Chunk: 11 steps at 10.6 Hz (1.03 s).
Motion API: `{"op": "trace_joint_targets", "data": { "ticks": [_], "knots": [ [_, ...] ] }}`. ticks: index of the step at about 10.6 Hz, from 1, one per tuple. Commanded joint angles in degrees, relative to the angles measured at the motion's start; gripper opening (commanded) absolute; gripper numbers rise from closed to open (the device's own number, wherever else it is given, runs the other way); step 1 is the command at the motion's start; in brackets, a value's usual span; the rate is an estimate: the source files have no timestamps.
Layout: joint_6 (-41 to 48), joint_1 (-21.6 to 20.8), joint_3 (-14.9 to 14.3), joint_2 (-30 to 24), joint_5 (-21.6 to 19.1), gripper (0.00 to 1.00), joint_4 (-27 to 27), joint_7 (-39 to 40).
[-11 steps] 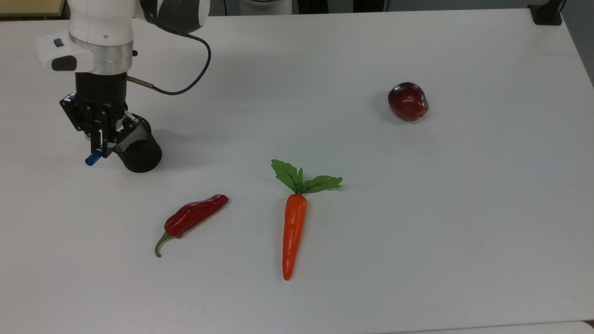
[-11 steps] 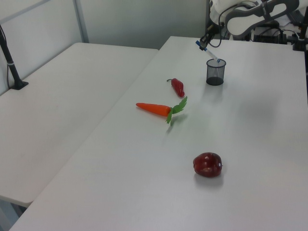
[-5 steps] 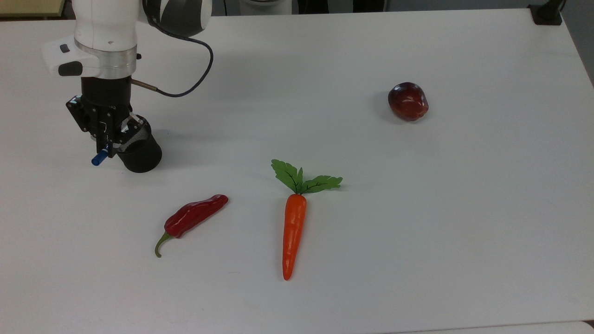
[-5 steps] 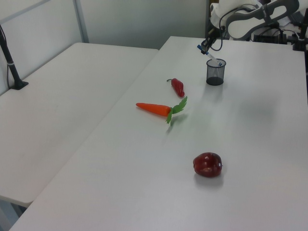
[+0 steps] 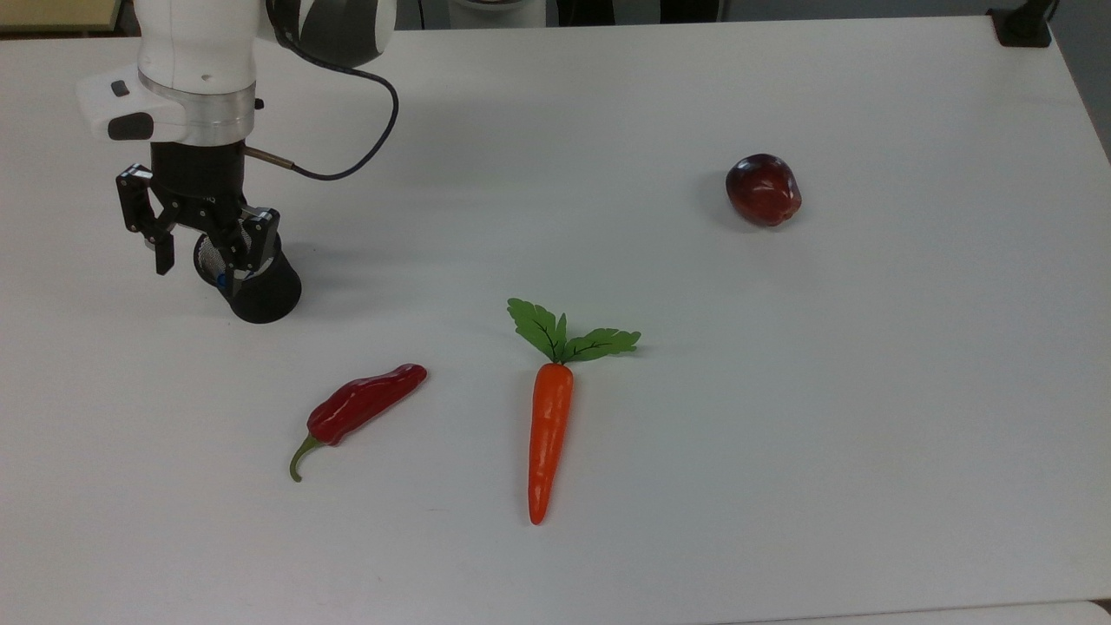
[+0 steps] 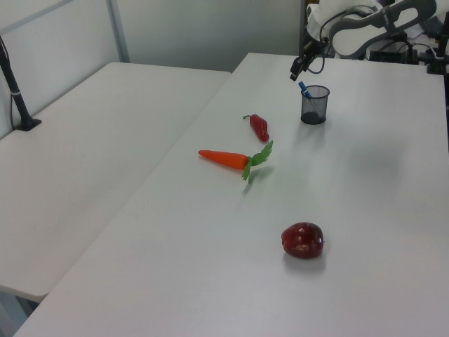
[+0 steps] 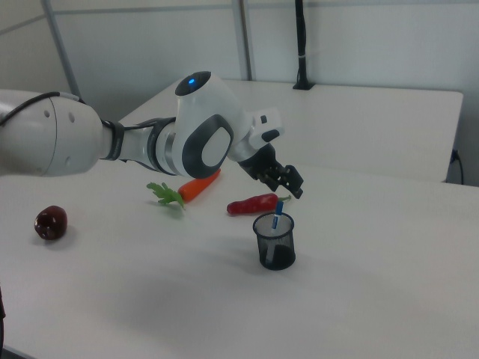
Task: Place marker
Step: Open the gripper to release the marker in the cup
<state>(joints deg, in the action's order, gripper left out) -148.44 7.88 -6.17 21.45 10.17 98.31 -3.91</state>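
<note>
The marker [image 7: 278,216] stands tilted inside a black mesh cup [image 7: 275,242], its blue end poking above the rim. In the top view a bit of blue marker [image 5: 224,279] shows at the cup's [image 5: 259,295] mouth, and in the left view the marker [image 6: 304,88] leans out of the cup [image 6: 314,105]. My gripper [image 5: 201,259] hangs just above the cup, open, with nothing between its fingers. It also shows above the cup in the left view [image 6: 298,68] and the right view [image 7: 287,187].
On the white table [image 5: 781,434] lie a red chili pepper [image 5: 364,404], an orange carrot with green leaves [image 5: 547,434] and a dark red apple [image 5: 764,189]. A second white table [image 6: 84,140] adjoins on the left view's left.
My gripper was shut on the marker, holding it slanted over the cup. It has opened, and the marker has dropped into the cup.
</note>
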Motion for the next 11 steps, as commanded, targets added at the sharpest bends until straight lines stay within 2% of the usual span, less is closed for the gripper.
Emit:
{"op": "trace_joint_targets", "data": {
  "ticks": [1, 3, 5, 8, 11],
  "knots": [
    [-0.97, -0.85, -0.25, -1.85, 0.73, 1.0, 2.07, -0.22],
    [-0.71, -1.81, 0.28, -2.2, 0.56, 1.0, 1.89, -0.39],
    [3.84, -6.01, 0.37, -2.9, 0.65, 1.0, 0.84, -3.89],
    [17.08, -12.61, 0.54, -6.4, 0.65, 1.0, 0.04, -5.4],
    [36.94, -18.24, 0.72, -12.55, -0.23, 1.0, -1.97, -4.7]
  ]
}}
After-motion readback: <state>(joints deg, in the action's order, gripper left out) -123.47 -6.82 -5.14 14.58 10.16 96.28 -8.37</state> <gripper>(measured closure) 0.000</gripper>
